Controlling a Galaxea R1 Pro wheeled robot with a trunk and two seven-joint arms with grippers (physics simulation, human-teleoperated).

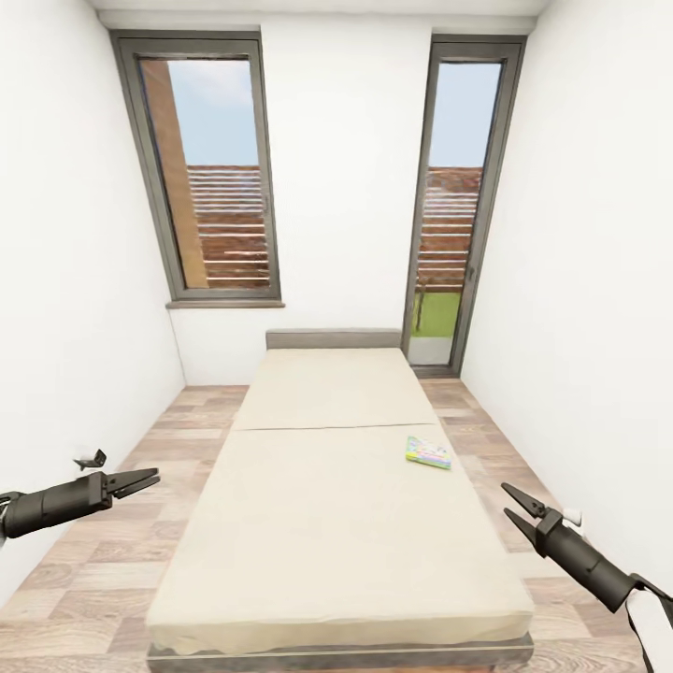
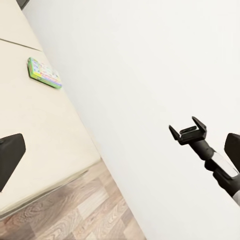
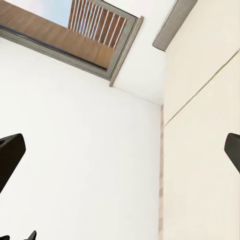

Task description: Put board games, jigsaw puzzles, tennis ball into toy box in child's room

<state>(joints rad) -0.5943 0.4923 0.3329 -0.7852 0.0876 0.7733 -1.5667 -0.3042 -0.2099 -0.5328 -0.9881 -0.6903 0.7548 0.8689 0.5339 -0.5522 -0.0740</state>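
Bed (image 1: 327,523): one board game (image 1: 429,452) lay near its right edge. Left gripper (image 1: 140,482) and right gripper (image 1: 520,508): fingers parted, empty.

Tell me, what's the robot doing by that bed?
The robot stands at the foot of the bed in a narrow white room. Its left gripper and right gripper are both open, held out at either side of the mattress and holding nothing. One small colourful board game lies flat near the bed's right edge, not yet picked up. The right gripper is the nearer one to it, so it may be about to reach for it.
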